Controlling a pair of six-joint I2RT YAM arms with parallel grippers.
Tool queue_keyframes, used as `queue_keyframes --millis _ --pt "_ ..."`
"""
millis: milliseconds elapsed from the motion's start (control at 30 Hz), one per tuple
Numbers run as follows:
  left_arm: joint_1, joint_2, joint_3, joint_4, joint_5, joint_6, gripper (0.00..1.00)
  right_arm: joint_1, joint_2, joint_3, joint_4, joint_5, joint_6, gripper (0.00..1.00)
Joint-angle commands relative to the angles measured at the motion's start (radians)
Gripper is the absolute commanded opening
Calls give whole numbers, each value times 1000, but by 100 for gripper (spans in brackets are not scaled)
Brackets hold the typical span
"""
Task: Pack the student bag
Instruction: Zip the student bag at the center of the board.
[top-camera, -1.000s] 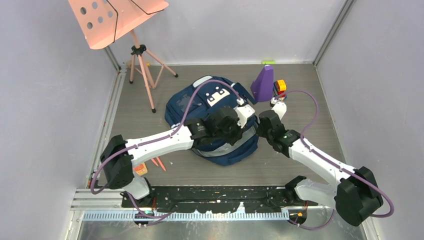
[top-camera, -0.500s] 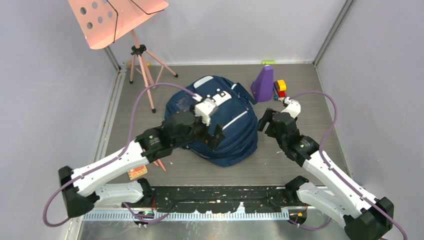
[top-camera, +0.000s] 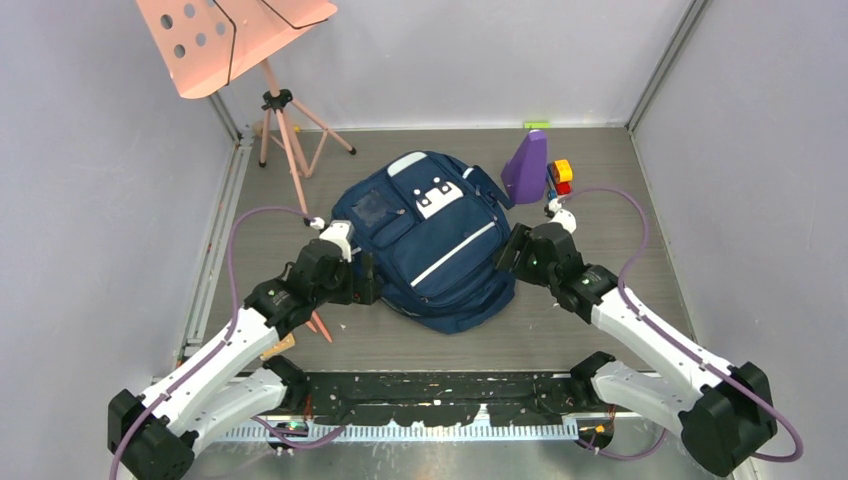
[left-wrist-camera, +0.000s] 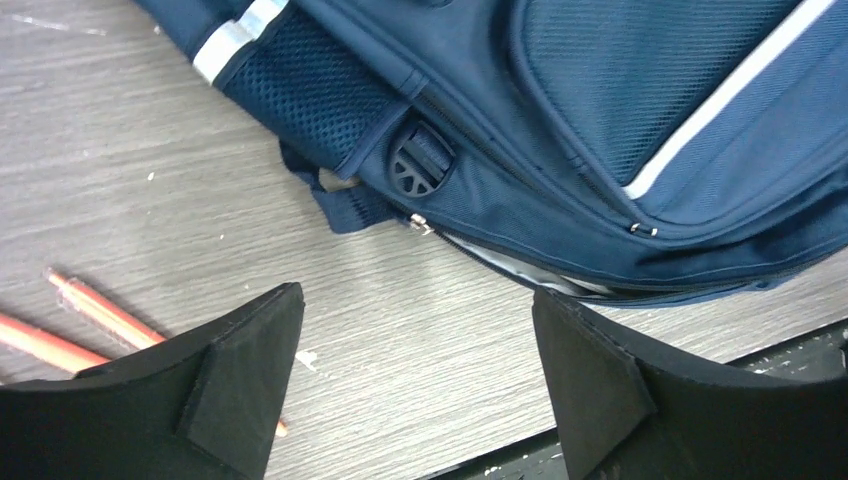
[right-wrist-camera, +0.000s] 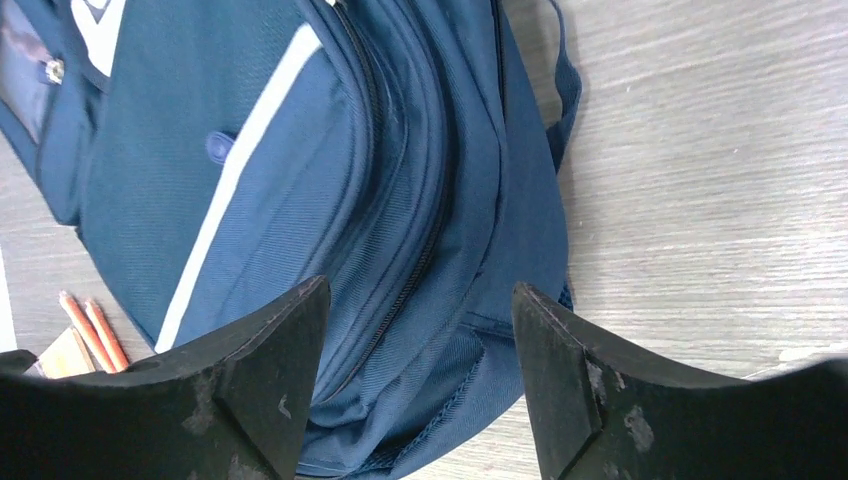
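Note:
The student bag (top-camera: 440, 245), navy with white stripes and a white patch, lies flat mid-table with its near compartment unzipped. My left gripper (top-camera: 362, 284) hovers open at the bag's near left edge. In the left wrist view this left gripper (left-wrist-camera: 415, 293) has bare table between its fingers, with the student bag (left-wrist-camera: 640, 100) just beyond. My right gripper (top-camera: 510, 255) is open at the bag's right edge. In the right wrist view the right gripper (right-wrist-camera: 420, 288) straddles the student bag's (right-wrist-camera: 300, 150) side, gripping nothing.
A pink music stand (top-camera: 235, 40) on a tripod stands back left. A purple cone-shaped object (top-camera: 527, 165) and a red-yellow toy (top-camera: 561, 175) sit right of the bag. Two pencils (top-camera: 320, 325) and a small orange card (top-camera: 278, 345) lie near the left arm.
The left arm swung from over the bag's right side back to its near left edge. Both grippers opened. The right gripper stayed by the bag's right edge.

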Motion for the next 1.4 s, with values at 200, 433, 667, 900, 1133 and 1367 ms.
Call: queue_keyframes --millis 200,433,667,900,1133,1367 --pt "69 11 -60 -7 9 -90 72 4 97 -10 98 -50 22 68" --pt "71 42 -116 140 144 -70 70 3 132 14 124 23 -13 14" --pt "71 83 -155 312 289 -47 67 -82 177 121 72 48 -128 0" --pt "70 166 -211 562 376 -32 54 -186 256 175 73 -70 -156 0" --pt "70 293 -258 753 447 0 42 -257 281 186 85 -163 -147 0" --pt "70 367 -275 789 437 36 35 -293 283 179 92 -231 -138 0"
